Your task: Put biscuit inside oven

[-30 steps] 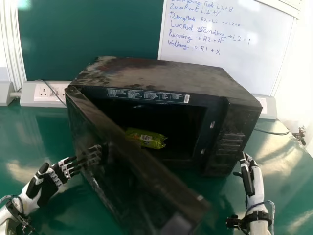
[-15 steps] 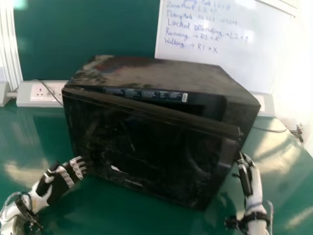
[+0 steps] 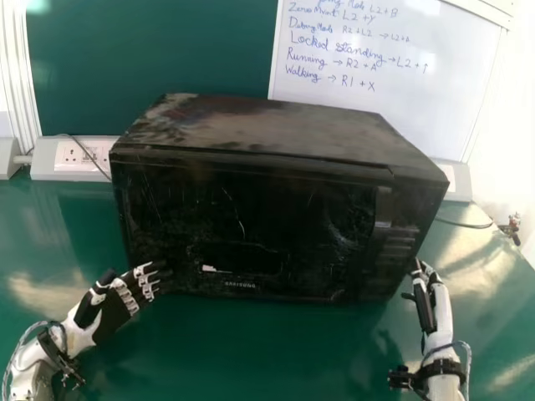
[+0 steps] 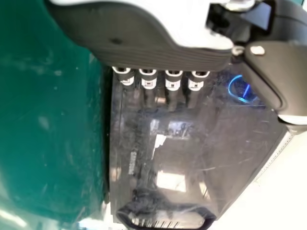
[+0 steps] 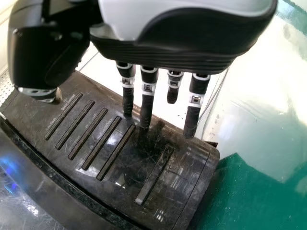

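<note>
The dark oven (image 3: 276, 200) stands at the middle of the head view on the green surface (image 3: 251, 351), its door (image 3: 267, 217) closed flush across the front, so its inside is hidden. Reading that view as a clock face centred on the oven, with twelve at the far side, the left robot hand (image 3: 104, 309) is at eight o'clock, spread wide and holding nothing, its straight fingers (image 4: 148, 80) at the door's lower corner; whether they touch it or sit just beside it, I cannot tell. The right robot hand (image 3: 428, 302) is at four o'clock, near the oven's side, also wide and holding nothing, with straight fingers (image 5: 147, 108) and the thumb well apart from them. A row of raised button bars (image 5: 87, 134) runs down the oven's four o'clock end. A whiteboard (image 3: 435, 92) with blue handwriting stands at one o'clock, a dark green panel (image 3: 150, 58) at eleven, a white socket strip (image 3: 54, 171) between nine and ten, and a cable (image 3: 468, 226) near three.
</note>
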You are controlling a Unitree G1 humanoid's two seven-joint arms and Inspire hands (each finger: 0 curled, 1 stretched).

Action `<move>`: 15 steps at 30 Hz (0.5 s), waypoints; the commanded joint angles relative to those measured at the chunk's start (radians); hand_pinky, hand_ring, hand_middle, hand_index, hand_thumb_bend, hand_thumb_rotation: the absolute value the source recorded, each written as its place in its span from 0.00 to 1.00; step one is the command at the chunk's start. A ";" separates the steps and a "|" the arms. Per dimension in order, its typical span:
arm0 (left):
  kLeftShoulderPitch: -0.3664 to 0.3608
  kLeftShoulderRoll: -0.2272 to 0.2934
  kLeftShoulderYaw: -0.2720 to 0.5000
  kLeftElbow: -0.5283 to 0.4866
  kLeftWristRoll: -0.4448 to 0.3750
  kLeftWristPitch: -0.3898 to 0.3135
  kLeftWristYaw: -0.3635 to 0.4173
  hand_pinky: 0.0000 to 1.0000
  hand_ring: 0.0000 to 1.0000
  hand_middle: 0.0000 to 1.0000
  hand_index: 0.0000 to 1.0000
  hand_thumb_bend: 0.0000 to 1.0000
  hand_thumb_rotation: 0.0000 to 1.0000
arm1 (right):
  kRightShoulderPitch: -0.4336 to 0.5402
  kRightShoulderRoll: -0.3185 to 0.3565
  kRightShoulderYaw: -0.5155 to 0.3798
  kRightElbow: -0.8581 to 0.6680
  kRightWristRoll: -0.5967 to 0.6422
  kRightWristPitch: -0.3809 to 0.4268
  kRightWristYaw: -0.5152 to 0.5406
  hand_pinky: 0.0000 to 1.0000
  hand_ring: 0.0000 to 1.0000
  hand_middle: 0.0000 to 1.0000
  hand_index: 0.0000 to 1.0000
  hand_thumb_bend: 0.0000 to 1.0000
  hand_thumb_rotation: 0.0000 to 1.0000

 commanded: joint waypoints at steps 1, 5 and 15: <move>-0.006 -0.031 -0.010 0.042 0.000 -0.017 -0.002 0.06 0.31 0.47 0.51 0.00 0.59 | 0.005 0.004 -0.008 -0.021 0.009 0.009 0.003 0.67 0.78 0.84 0.91 0.76 1.00; -0.032 -0.031 -0.012 0.076 0.009 -0.041 -0.002 0.09 0.31 0.48 0.51 0.00 0.59 | 0.007 0.002 -0.011 -0.022 0.006 0.012 0.002 0.67 0.77 0.84 0.91 0.73 1.00; -0.082 -0.029 -0.006 0.154 0.019 -0.095 -0.005 0.17 0.36 0.49 0.52 0.00 0.59 | 0.011 0.005 -0.015 -0.032 0.006 0.018 0.003 0.67 0.77 0.84 0.91 0.75 1.00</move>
